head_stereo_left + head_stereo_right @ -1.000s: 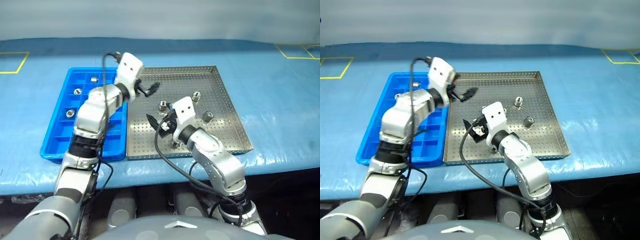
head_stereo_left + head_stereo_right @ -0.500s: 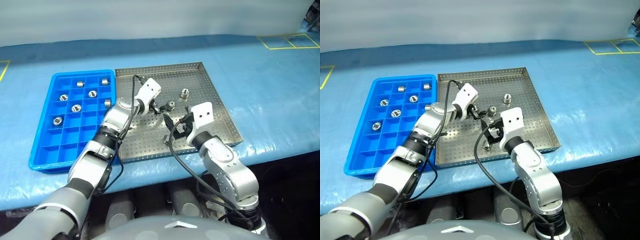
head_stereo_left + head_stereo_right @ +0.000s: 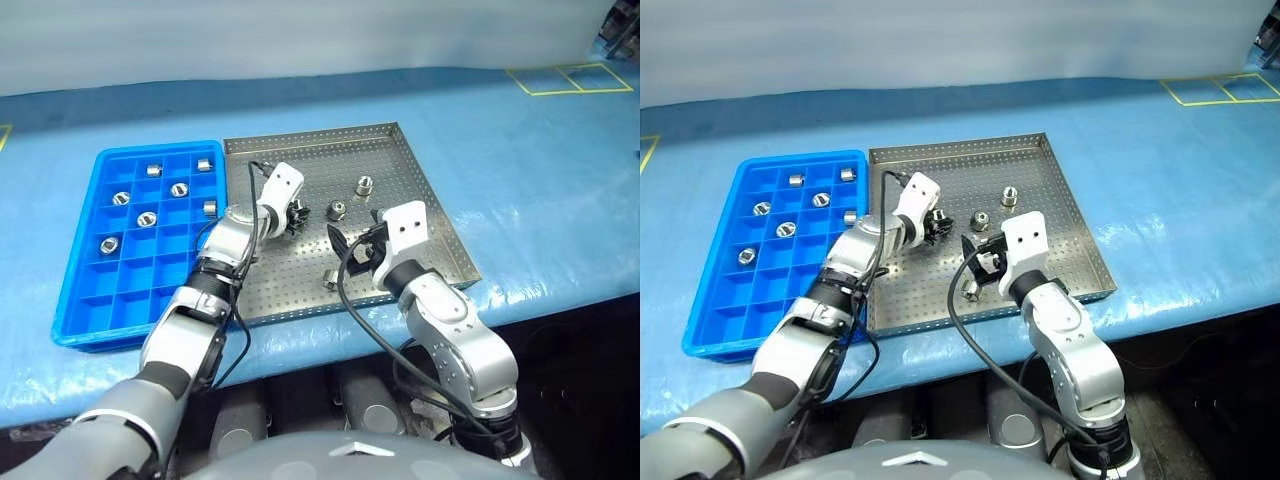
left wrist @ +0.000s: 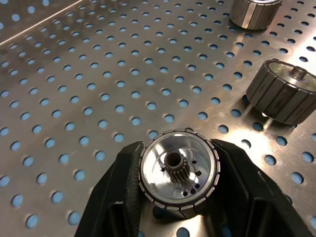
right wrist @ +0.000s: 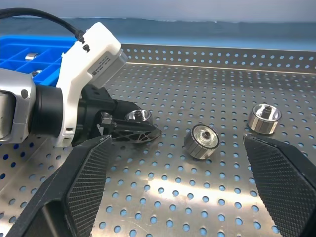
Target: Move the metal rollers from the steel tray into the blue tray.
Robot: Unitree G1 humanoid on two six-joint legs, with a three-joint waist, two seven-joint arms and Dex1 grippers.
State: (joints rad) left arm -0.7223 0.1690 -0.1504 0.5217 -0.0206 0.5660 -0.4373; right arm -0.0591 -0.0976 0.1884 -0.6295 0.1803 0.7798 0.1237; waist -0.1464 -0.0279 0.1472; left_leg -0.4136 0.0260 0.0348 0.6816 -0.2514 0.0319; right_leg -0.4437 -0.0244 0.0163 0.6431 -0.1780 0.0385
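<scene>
The left gripper (image 4: 177, 178) is pinching a metal roller (image 4: 177, 172) down on the steel tray (image 3: 400, 160). The right gripper (image 5: 187, 190) is hanging nearby, fingers spread wide. Seven rollers are already sitting in the blue tray (image 3: 90, 300).

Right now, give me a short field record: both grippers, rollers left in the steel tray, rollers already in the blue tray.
left gripper: fingers on both sides of one metal roller, down on the steel tray
right gripper: open, holding nothing, above the steel tray's near part
rollers loose in the steel tray: three, two toward the far side, one near the front
rollers in the blue tray: seven, all in its far compartments
near rows of the blue tray: empty
</scene>
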